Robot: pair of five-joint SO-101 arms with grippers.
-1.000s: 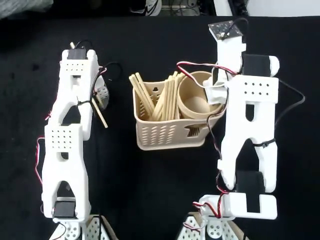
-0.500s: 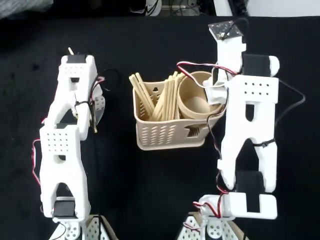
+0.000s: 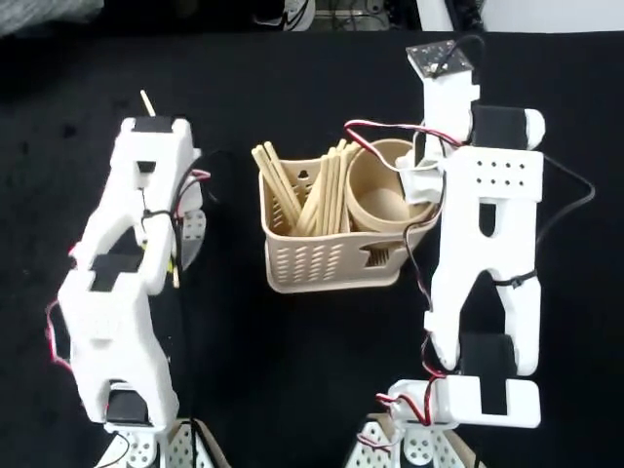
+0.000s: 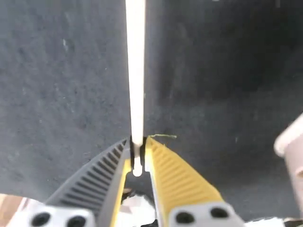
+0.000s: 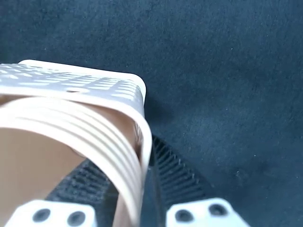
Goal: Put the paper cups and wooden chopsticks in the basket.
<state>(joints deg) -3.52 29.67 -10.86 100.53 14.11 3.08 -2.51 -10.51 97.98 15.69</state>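
Note:
A beige perforated basket (image 3: 327, 258) stands between the two arms. Several wooden chopsticks (image 3: 317, 190) lean in its left part, and stacked paper cups (image 3: 378, 200) sit in its right part. My left gripper (image 3: 180, 229) (image 4: 138, 140), left of the basket, is shut on one wooden chopstick (image 3: 147, 103) (image 4: 136, 71) over the black cloth; the stick runs straight out from the jaws. My right gripper (image 3: 421, 187) (image 5: 137, 156) is at the basket's right side, shut on the rim of the paper cups (image 5: 85, 127), beside the basket's wall (image 5: 71, 82).
Black cloth (image 3: 292, 370) covers the table. Both white arms lie along the basket's sides, the right one (image 3: 487, 244) close against it. Open cloth lies in front of the basket and beyond it.
The left arm has folded back toward its base and turned, so the held chopstick swung from slanted to nearly straight away from the base. The right arm and the cups have not moved.

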